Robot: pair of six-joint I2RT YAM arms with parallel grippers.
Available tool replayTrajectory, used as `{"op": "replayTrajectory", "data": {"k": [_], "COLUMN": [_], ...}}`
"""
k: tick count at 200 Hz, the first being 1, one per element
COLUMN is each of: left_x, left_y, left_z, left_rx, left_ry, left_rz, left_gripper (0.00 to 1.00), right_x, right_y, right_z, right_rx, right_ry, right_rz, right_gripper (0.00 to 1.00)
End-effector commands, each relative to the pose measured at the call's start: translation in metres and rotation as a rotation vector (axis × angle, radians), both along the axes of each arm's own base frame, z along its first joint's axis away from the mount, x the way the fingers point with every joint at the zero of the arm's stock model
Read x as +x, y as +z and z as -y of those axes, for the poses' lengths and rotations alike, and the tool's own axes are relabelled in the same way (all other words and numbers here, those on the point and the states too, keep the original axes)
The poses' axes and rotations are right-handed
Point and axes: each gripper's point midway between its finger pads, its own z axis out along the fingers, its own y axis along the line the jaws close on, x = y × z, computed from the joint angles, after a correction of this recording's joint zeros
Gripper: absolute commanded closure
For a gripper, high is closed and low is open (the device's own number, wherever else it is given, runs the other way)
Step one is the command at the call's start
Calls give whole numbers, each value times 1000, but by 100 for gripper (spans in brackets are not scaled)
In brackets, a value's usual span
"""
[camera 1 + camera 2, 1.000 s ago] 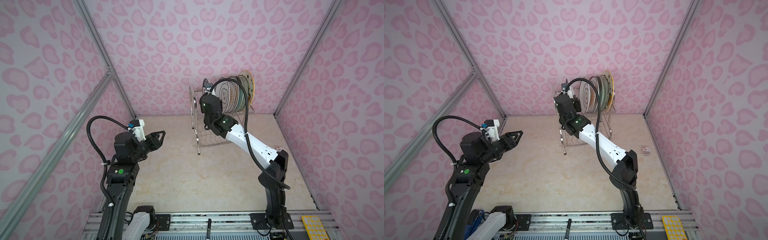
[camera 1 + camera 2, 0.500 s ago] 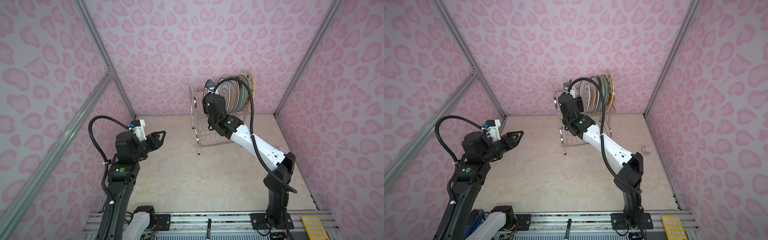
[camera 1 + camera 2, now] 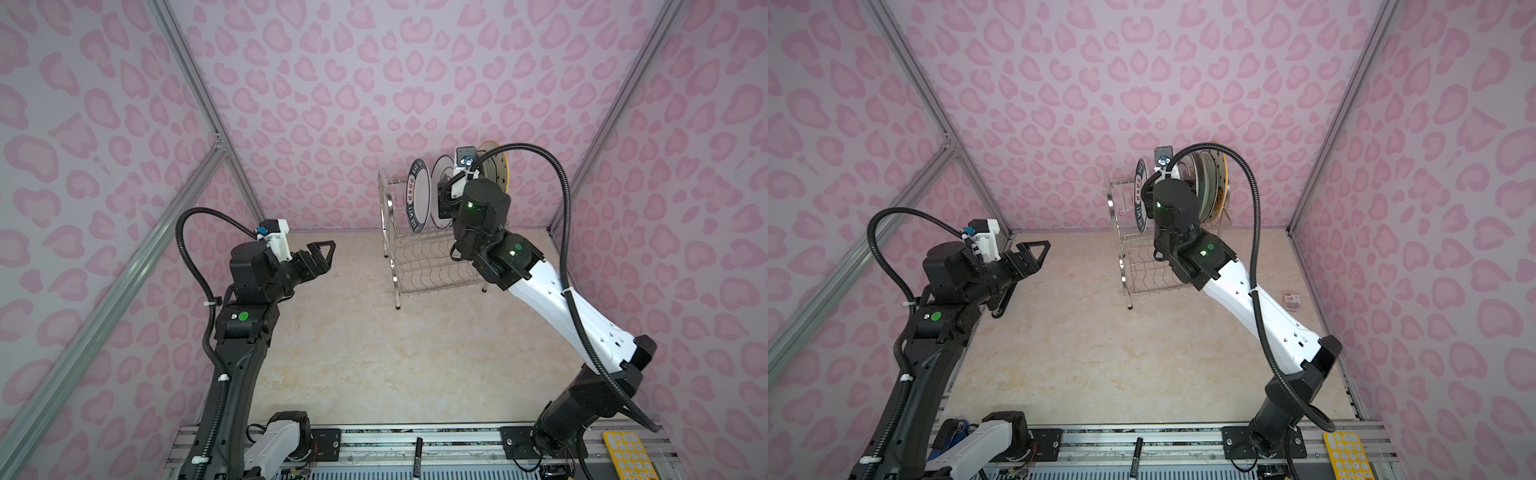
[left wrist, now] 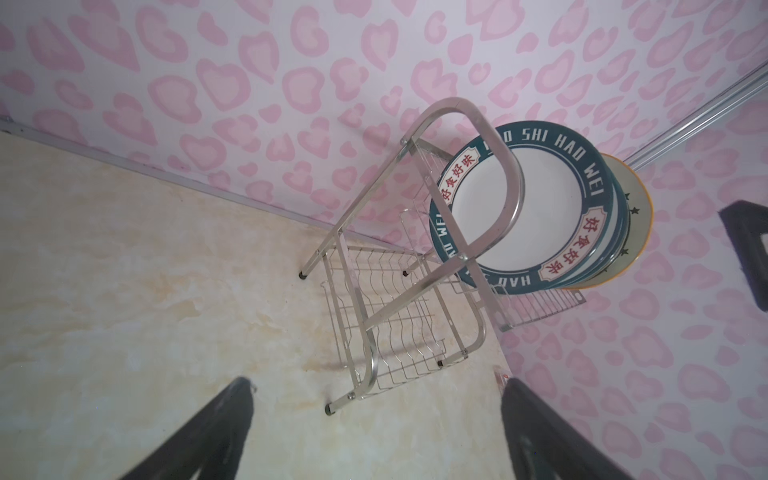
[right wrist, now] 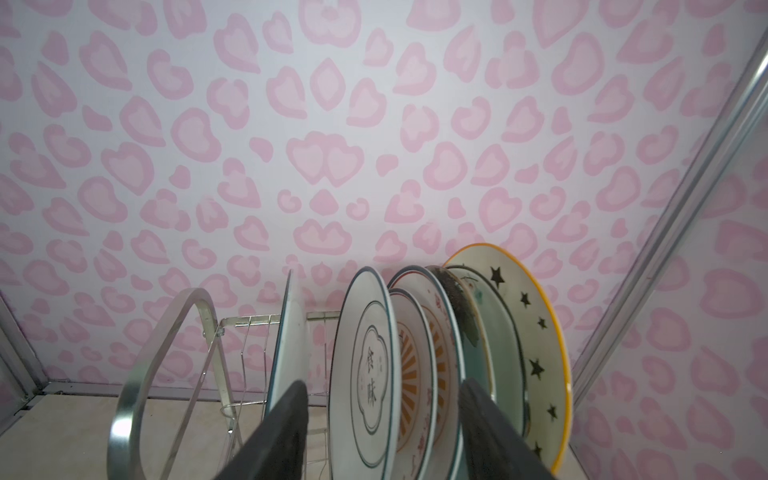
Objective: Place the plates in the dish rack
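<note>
Plates (image 5: 365,374) are seated in the rack (image 3: 430,257), one o'clock (seemingly all). Left gripper (image 3: 326,249) and right gripper (image 5: 384,386) are spread, empty; withdrawal is needed.

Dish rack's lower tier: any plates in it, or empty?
Empty. The left wrist view shows the lower tier bare; the plates all stand on edge in the upper tier.

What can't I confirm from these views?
Right gripper: hidden in both top views behind its own black wrist.
Lower rims of the black-ringed white plate and neighbours in the shiny wire dish rack: cut off by right wrist view's edge and fingers.
Plates behind the navy-lettered plate: covered in left wrist view.
Small red-and-white box, top view: too small to read.
</note>
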Motion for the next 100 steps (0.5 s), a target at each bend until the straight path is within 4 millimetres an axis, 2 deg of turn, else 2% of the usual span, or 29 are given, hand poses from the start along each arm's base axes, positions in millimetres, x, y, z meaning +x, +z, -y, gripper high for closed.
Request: {"op": "replayTrajectory", "data": {"k": [1,14,16,19,24,30,52,56,75,79,86,100], "left_x": [13,22,23,26,28,31,41,43,49,49,52,59], "left_y": [11,12,13,9,13,8,-32,-38,-60,-74,-86,-111], "left_z": [-10,-12,-12,-13,-14,-18,-47,-52,-89,-96,-100,-100], "left_rx": [99,120,123,128,135,150,229,245,309,329,363,386], "left_ry": [30,35,36,39,45,62,200,228,419,439,437,398], "left_rz": [40,24,20,1,-10,-58,-246,-259,-251,-272,-261,-208], "left_gripper": [2,2,2,2,2,2,2,2,2,2,2,2], "right_x": [-18,-33,-35,-39,-44,-51,-80,-82,-97,-97,-97,-91], "right_y": [3,3,1,0,-2,-6,-25,-38,-71,-80,-93,-132], "right_z": [35,73,78,87,104,124,190,198,241,248,257,274], "right_rx": [7,48,51,58,72,83,122,116,150,152,155,176], "right_ry": [-10,-50,-58,-72,-107,-154,-312,-339,-498,-517,-531,-551], "right_rz": [10,12,8,6,1,-11,-42,-61,-70,-77,-92,-154], "right_gripper": [40,17,6,1,1,1,1,1,1,1,1,1]}}
